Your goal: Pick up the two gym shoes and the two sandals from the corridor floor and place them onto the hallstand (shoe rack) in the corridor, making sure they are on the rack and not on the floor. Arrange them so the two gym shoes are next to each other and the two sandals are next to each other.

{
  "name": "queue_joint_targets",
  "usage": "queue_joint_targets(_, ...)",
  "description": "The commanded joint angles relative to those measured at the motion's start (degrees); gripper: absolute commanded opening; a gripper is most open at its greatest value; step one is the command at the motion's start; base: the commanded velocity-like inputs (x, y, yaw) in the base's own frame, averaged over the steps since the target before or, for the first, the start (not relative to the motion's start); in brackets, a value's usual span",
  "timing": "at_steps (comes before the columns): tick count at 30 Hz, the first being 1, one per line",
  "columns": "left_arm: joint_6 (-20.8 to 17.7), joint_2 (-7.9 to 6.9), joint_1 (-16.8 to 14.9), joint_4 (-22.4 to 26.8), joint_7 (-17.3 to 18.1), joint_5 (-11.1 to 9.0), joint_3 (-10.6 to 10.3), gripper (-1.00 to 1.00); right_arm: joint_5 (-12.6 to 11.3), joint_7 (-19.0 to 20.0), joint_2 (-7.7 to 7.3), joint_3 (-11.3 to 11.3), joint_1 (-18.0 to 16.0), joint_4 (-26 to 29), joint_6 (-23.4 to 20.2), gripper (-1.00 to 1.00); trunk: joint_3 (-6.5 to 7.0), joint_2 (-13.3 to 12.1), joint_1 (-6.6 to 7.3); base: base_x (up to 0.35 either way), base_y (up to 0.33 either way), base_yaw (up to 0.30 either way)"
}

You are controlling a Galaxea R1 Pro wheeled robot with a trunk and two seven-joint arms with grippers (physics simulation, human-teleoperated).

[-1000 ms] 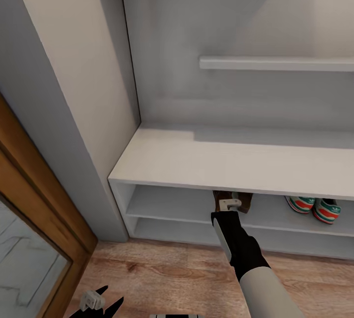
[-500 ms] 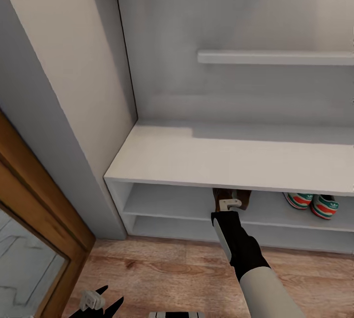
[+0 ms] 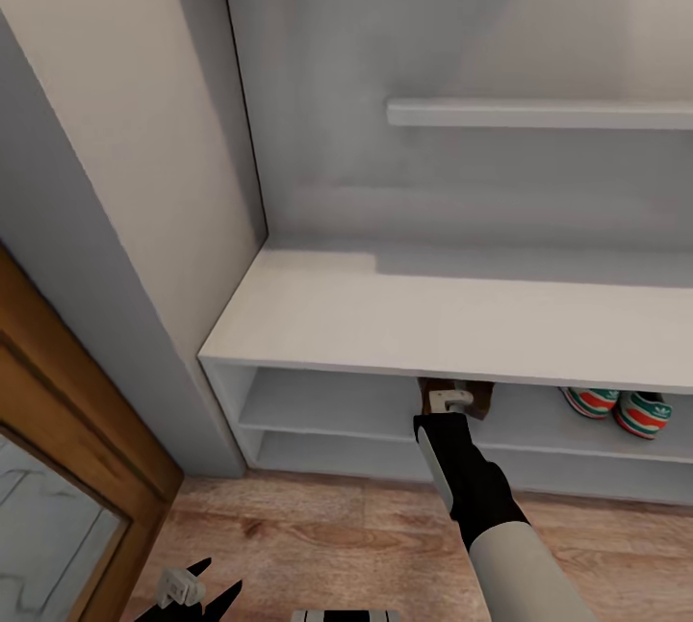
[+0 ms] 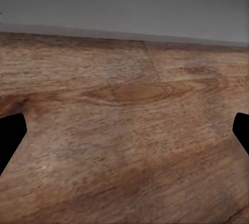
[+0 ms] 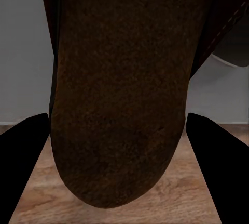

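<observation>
Head view: the right pincer (image 3: 450, 402) is reaching into the hallstand (image 3: 452, 328), grasping a sandal (image 3: 456, 389); gym shoes (image 3: 616, 407) are sitting rightward on that shelf.

Right wrist view: the sandal's sole (image 5: 122, 94) is running lengthwise between the fingers.

Left wrist view: the left pincer (image 4: 124, 130) is hanging released over the corridor floor (image 4: 124, 130).

Place: we read this as a home corridor.
Storage: we note a grey hallstand (image 3: 414, 314) holding gym shoes (image 3: 616, 406).
Floor: we see wood-grain planks (image 3: 318, 535).
Left: we see a wooden door frame (image 3: 67, 401).
</observation>
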State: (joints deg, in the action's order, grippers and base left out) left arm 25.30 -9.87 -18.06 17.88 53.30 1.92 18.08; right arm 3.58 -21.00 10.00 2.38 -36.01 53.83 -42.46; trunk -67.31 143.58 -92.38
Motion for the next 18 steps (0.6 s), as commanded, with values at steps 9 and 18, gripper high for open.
queue_joint_targets(9, 0.2, 0.02, 0.0, 0.0, 0.3, 0.2, 0.4, 1.0, 0.4, 0.0, 0.0, 0.0, 0.0, 0.0, -0.4, -1.0, -0.05, 0.0, 0.0, 0.046, 0.0, 0.0)
queue_joint_targets(18, 0.1, -0.03, 0.0, 0.0, 0.3, 0.2, 0.4, 1.0, 0.4, 0.0, 0.0, 0.0, 0.0, 0.0, -0.4, -1.0, -0.05, 0.0, 0.0, 0.117, 0.0, 0.0)
